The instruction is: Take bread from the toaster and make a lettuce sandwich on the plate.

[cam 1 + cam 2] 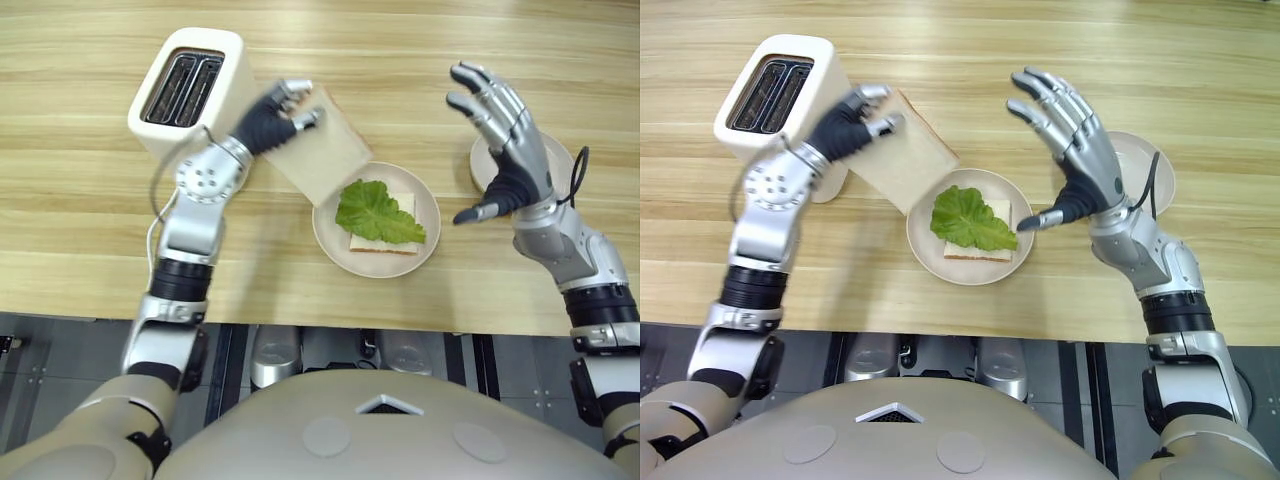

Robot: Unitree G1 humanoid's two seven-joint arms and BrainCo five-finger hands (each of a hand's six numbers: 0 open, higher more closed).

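While the pale wooden surface (450, 30) runs the full width of the scene, a cream two-slot toaster (225, 70) stands upright at its far left, slots dark, its cord (155, 200) trailing toward the near edge. Right of it, near the middle of the surface, sits a round beige plate (428, 205).

Between toaster and plate, the robot's left hand (268, 122) grips a slice of bread (325, 155), fingers closed over its far left edge. The slice is tilted, and its near corner crosses the plate's upper left rim as seen from the head camera; whether it touches the rim cannot be told.

On the other side of the plate, the right hand (505, 130) hangs over the surface holding nothing. Its fingers are spread wide and point away from the robot, the thumb aimed toward the plate. Behind that hand lies a smaller round dish (1165, 185), partly hidden by the palm and wrist.

On the plate itself, a green lettuce leaf (375, 210) lies spread over a second, flat bread slice (385, 243). The leaf covers most of that slice, leaving its near edge and its far right corner showing.
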